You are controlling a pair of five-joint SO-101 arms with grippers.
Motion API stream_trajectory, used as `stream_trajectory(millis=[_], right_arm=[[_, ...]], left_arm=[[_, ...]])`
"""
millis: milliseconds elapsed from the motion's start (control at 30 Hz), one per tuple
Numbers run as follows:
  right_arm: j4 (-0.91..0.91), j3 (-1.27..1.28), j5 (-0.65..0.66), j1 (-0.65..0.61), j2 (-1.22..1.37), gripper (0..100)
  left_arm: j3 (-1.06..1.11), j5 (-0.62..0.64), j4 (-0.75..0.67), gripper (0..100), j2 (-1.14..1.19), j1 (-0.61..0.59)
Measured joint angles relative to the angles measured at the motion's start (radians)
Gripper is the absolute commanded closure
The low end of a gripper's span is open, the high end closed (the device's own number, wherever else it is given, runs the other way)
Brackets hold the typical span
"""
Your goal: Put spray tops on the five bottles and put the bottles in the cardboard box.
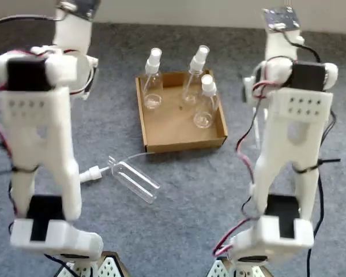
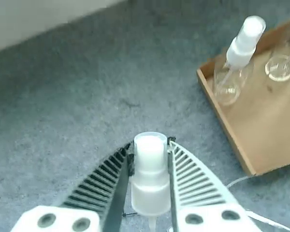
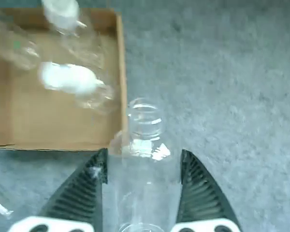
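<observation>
Left wrist view shows the left gripper point(image 2: 150, 147) clenched on a held spray top point(image 2: 149, 179). The top is gripped at its sides with the dip tube trailing back toward the wrist, presumably so that the tube can be fed into a neck. In the right wrist view, the right gripper point(image 3: 144, 154) is closed around an uncapped bottle point(image 3: 145, 121). It is grasped by the body so that the open neck is left free, near a corner of the cardboard box point(image 3: 121, 58).

In the high view, 3 capped bottles point(image 1: 153, 86) point(image 1: 193, 78) point(image 1: 206, 107) are stood upright inside the box, so 3 of 5 are judged finished. A loose bottle point(image 1: 137, 182) is laid on its side on the grey table point(image 1: 207, 196) in front of the box. A loose spray top point(image 1: 93, 173) is laid just beside it, its tube curving toward the box.

Joining top to neck is judged the step in hand. The thin tube must be lined up with the opening before anything is pressed down.
</observation>
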Motion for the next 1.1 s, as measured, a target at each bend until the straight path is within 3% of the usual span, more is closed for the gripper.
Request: stream_trajectory(millis=[167, 333, 600, 733, 933, 1100], right_arm=[[-0.035, 0.037, -0.121, -0.25, -0.16, 99.0], [-0.229, 0.279, -0.184, -0.436, -0.313, 99.0], [-0.764, 0.993, -0.196, -0.551, -0.704, 99.3], [-1.023, 1.356, -0.196, -0.572, -0.807, 99.3], [-1.126, 1.562, -0.196, -0.574, -0.835, 99.3], [-1.155, 1.588, -0.196, -0.577, -0.881, 99.3]], left_arm=[[-0.002, 0.074, 0.002, 100, -0.232, -0.002], [-0.003, 0.103, 0.002, 100, -0.42, 0.052], [0.117, 0.164, -0.002, 100, -0.603, 0.137], [0.157, 0.207, -0.086, 100, -0.62, 0.189], [0.163, 0.212, -0.282, 100, -0.609, 0.259], [0.163, 0.212, -0.33, 100, -0.612, 0.331]])
